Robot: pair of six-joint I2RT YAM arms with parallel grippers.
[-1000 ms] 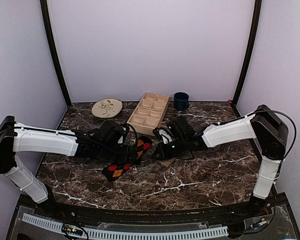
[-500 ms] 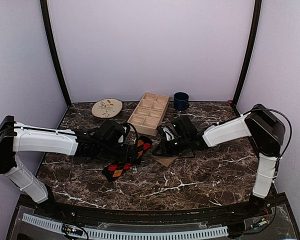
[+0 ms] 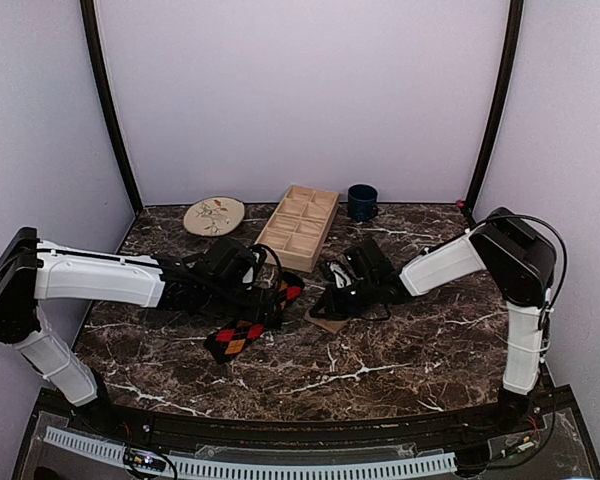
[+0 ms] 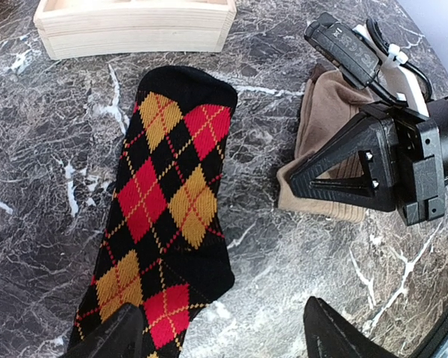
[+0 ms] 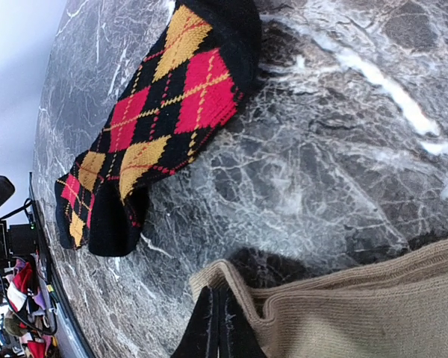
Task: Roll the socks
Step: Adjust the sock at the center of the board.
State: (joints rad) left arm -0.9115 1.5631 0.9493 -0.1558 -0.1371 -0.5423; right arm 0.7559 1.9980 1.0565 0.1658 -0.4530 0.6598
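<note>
Marble table (image 3: 400, 370), argyle sock (image 4: 164, 201) flat mid-surface. Right gripper (image 5: 218, 328) is clenched on the tan sock (image 5: 343, 313) edge, and left gripper (image 4: 224, 332) hovers with jaws released.

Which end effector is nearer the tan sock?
Right. The right end effector is shut on the edge of the plain tan fabric sock; the left end effector hangs open over the black, red-and-orange argyle sock.

tray (image 3: 298, 227) behind argyle sock (image 3: 238, 338), open tabletop (image 3: 380, 370) nearer

The argyle sock (image 4: 164, 216) runs past the left wrist view's bottom edge, the tan sock (image 5: 358, 313) past the right wrist's.
</note>
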